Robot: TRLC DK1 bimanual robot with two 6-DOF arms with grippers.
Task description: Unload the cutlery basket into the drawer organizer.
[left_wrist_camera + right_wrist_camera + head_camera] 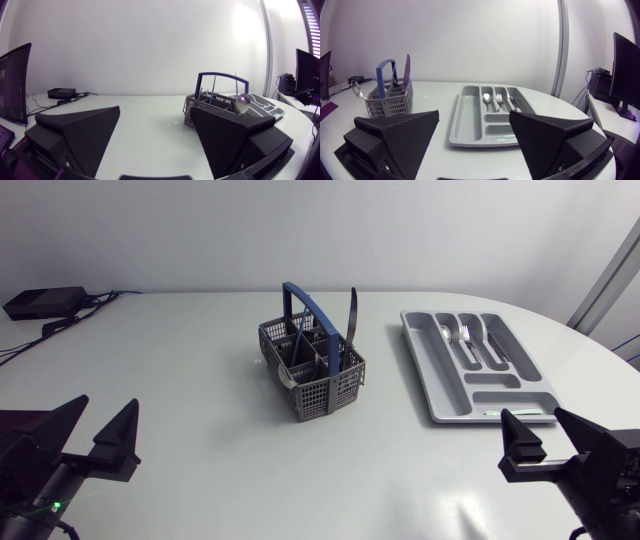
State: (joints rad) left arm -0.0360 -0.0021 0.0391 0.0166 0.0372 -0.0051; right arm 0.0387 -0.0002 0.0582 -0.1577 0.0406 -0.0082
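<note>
While both arms sit low at the near edge of the counter (200, 420), the head view shows you your left pincer (92, 438) spread wide with nothing in it. Your right pincer (556, 442) is likewise released and empty. The cutlery basket (312, 372) stands well ahead of the left pincer, off toward the right pincer's side, with its blue handle (305, 305) upright. A dark long utensil (351, 315) rises from the basket on the side facing the drawer organizer (478, 368). The organizer lies just ahead of the right pincer, apart from the basket.

Turn to the left wrist view and you find the left pincer (155, 135) open, its two broad fingers (82, 132) wide apart over bare counter. The cutlery basket (212, 106) is ahead of it, beyond the finger on the organizer side. A leaning spoon (243, 100) shows its bowl above the basket wall. The drawer organizer (265, 105) is farther out past the basket.

From the right wrist view, the right pincer (474, 140) is released too, holding nothing. The drawer organizer (470, 117) lies directly ahead of it, between the lines of its fingers. A stored spoon (487, 98), a fork (499, 100) and a third piece (512, 103) lie side by side in its narrow far slots. The cutlery basket (390, 102) stands ahead and off to the side, well apart from this pincer.
</note>
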